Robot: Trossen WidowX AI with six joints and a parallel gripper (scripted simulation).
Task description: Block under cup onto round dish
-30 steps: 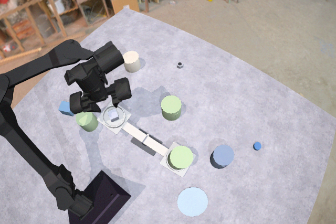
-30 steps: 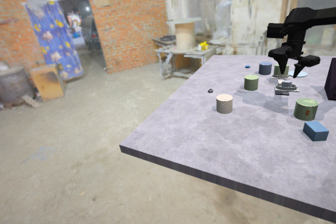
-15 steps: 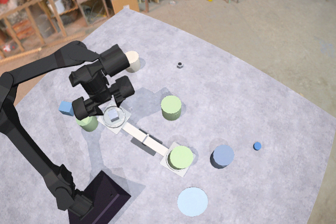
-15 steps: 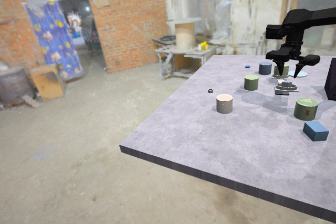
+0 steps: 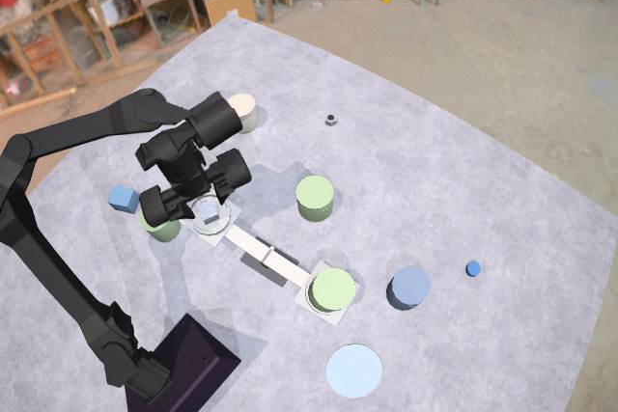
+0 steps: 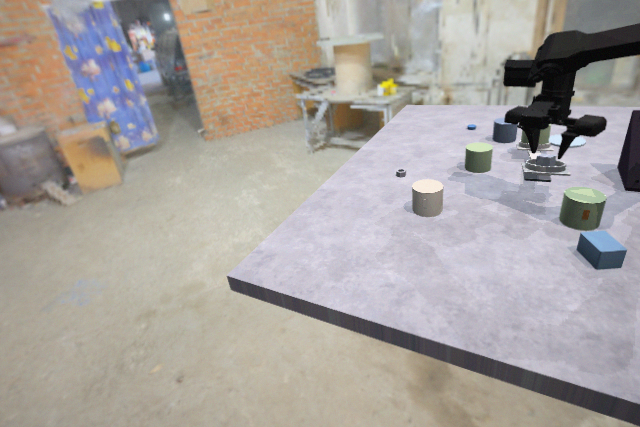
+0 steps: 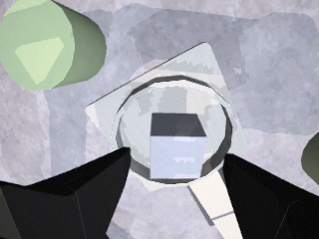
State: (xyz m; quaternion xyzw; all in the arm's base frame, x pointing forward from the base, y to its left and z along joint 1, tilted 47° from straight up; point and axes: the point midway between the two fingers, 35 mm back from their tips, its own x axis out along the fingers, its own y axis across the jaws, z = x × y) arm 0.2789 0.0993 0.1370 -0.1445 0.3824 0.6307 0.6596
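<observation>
The small grey block (image 7: 175,146) is seen sitting flat in the round hollow of the uncovered balance pad (image 7: 215,70), with its corners turned a little against the pad's edges; no long side can be made out. The pincer (image 7: 174,179) is held just above the block, about half open, with one dark finger (image 7: 74,193) on each side, and nothing is held or touched. The lifted green cup (image 5: 162,229) is set down on the counter (image 5: 449,188) beside the pad, and the other cup (image 5: 332,288) is kept on the far pad, near the round dish (image 5: 353,370).
</observation>
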